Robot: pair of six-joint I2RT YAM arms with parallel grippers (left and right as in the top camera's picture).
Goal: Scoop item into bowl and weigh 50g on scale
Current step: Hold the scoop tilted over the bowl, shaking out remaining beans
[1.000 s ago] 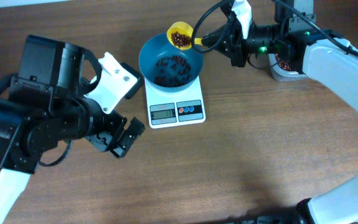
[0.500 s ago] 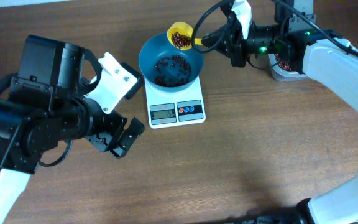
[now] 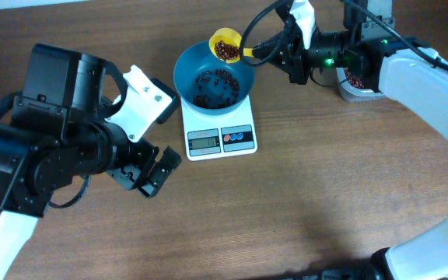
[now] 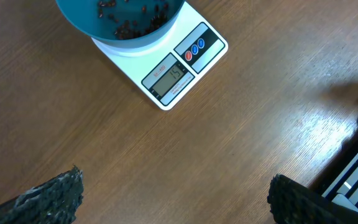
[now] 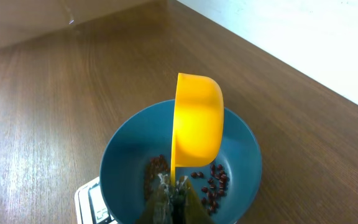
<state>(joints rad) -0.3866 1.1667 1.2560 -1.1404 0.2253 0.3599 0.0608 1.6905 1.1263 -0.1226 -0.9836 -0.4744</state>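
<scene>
A brown wood-grain table [image 3: 302,202] lay under both arms. On it, many small dark red-brown glossy beans [image 3: 212,84] sat scattered across the bottom of a round, deep, teal-blue plastic bowl [image 3: 185,74], and the bowl stood on a small white square digital kitchen scale [image 3: 218,124]. The scale's grey LCD display [image 4: 169,78] faced the near edge of the table beside its red and blue buttons [image 4: 193,50]; from the left wrist view it seemed to read 15, though the digits were small.

Over the far rim of the bowl hung a yellow plastic scoop [image 3: 225,45], tipped towards the bowl, with more of the beans heaped inside it. The right gripper [image 3: 286,50] reached in from the right, its fingers [image 5: 166,202] pinched together on the scoop's handle. Behind that arm, near the table's far right edge, a clear rounded plastic tub [image 3: 356,84] with beans in it showed only in part.

The left gripper [image 3: 152,173] hovered above bare wood to the left of the scale and nearer than it, touching nothing. Its dark fingers [image 4: 51,196] stood wide apart and empty.
</scene>
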